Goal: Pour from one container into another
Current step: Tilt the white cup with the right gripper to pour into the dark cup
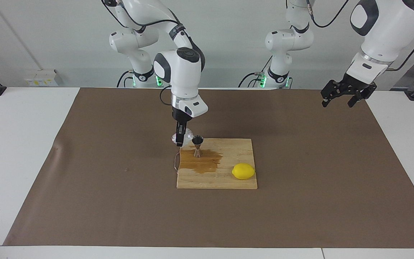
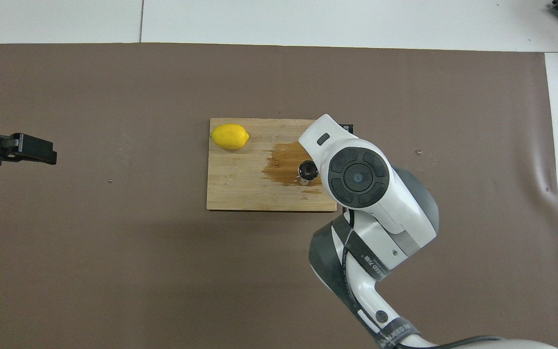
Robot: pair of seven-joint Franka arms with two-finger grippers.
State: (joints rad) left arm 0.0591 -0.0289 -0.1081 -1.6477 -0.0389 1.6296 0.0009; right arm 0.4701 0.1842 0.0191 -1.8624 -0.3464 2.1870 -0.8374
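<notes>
R claw [image 1: 180,138] clamped on glass cup [image 1: 186,136], tilted beside jigger [image 1: 197,145] on cutting board [image 1: 225,180]. Wet stain [image 1: 203,162] under jigger: tip slower, lip over rim. L claw [image 1: 347,94] waits, fingers apart.

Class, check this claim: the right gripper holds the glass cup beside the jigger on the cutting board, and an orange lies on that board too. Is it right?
One thing is wrong: the fruit is a lemon, not an orange, as the facing view shows. The rest stands: the right gripper holds the glass cup beside the jigger on the cutting board.
</notes>
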